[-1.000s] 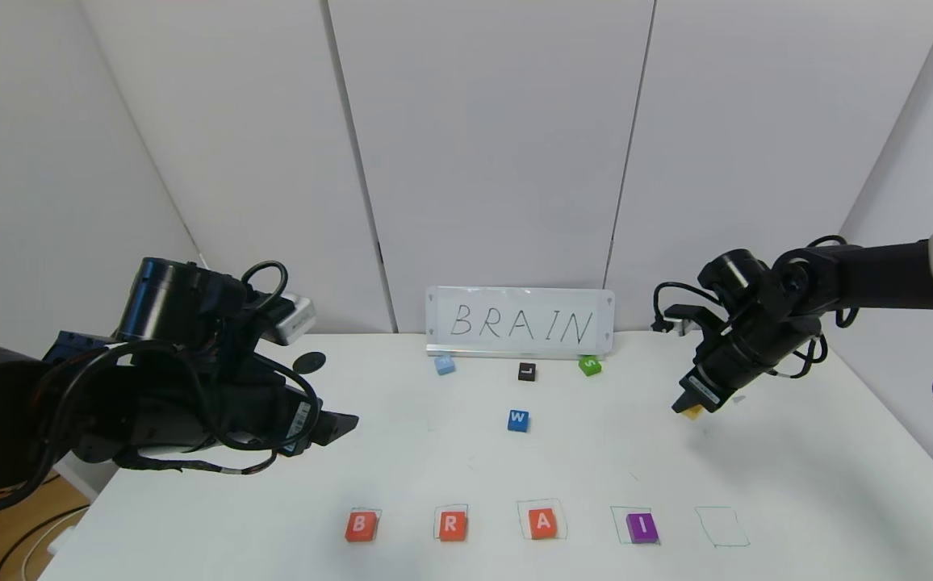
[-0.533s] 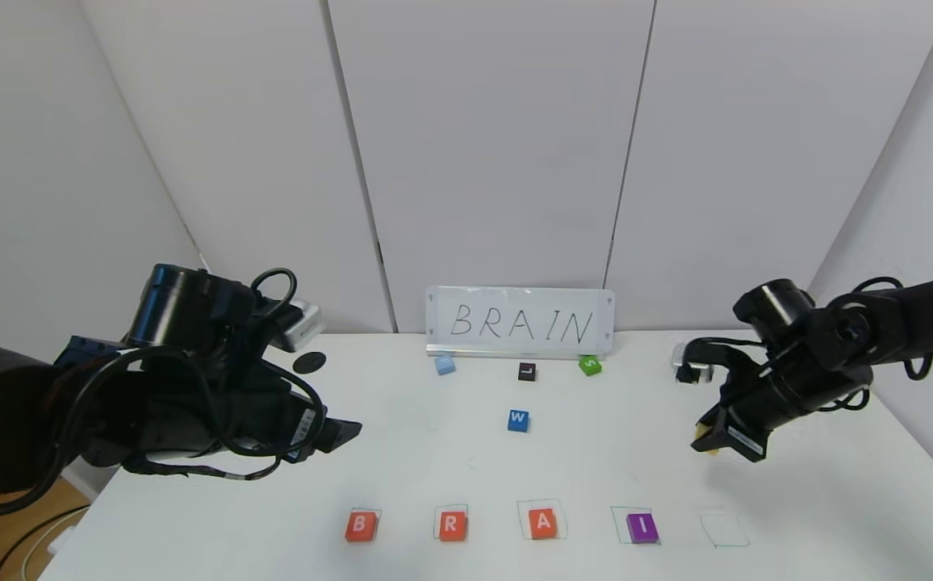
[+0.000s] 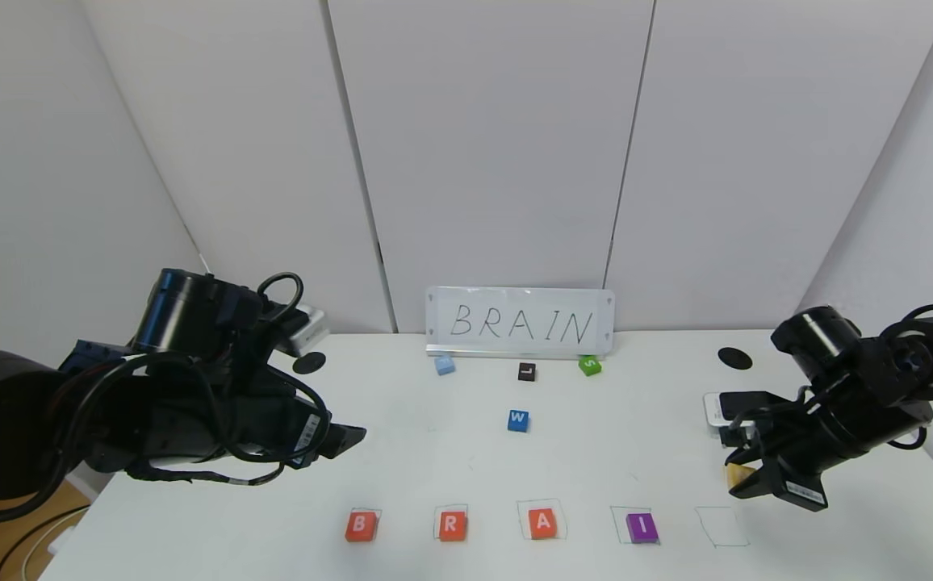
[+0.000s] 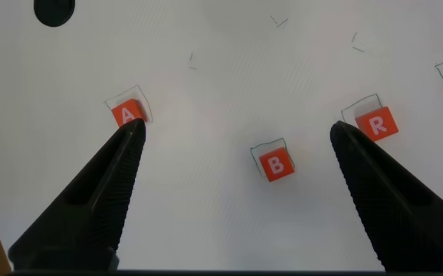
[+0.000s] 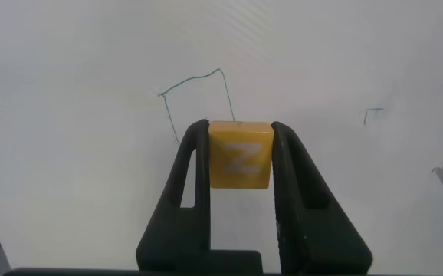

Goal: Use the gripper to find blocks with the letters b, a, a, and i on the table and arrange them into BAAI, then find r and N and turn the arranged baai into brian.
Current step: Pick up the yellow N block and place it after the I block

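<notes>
Right end effector: clamped on the yellow N block, one finger on each of two opposite side faces, letter face left uncovered.
N block position: held above the surface, close to the empty pen-drawn square at the right end of the row — not yet set down.
Row on the surface: B block, R block, A block and purple I block, each on or just beside its own drawn square.
Left end effector: fingers wide apart, holding nothing, hovering over the left part of the row.
Handling: the block looks small, rigid and light — a side pinch should hold it, though smooth faces could let it twist or slip.
Grip advice: keep hold across the flat side faces, low enough to lay it down level.
Spare pieces: blue W block, black L block, green S block, near the BRAIN sign.
</notes>
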Robot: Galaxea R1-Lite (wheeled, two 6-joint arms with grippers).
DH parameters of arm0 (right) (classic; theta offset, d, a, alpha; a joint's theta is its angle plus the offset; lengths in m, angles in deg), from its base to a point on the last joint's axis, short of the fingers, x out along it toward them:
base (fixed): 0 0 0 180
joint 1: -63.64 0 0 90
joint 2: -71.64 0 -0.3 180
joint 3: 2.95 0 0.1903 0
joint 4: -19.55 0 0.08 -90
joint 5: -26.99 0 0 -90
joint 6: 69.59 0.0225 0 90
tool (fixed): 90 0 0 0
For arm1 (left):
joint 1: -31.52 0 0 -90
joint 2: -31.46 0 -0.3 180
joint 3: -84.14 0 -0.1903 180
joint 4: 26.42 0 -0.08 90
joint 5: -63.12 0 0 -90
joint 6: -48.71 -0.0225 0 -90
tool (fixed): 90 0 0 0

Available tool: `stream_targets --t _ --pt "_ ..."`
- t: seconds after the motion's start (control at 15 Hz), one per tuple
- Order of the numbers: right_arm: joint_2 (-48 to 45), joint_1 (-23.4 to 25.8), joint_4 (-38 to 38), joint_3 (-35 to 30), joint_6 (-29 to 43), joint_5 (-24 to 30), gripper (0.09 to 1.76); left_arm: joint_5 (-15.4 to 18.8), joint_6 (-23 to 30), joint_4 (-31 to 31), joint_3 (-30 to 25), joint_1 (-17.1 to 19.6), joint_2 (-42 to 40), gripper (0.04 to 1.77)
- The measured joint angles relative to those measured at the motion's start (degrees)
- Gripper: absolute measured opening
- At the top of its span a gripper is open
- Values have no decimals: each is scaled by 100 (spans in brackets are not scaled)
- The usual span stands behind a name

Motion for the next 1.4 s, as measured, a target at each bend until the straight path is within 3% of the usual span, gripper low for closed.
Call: stream_targets --t 0.47,0.8,1.4 --pt "107 -69 62 -371 -393 -10 53 -52 -9 5 -61 -110 44 172" --pt "315 -177 645 -708 -633 -10 53 -61 -39 -2 -118 -188 30 172" --pt "530 -184 845 -855 -767 -11 53 -128 -78 2 -138 -232 40 172"
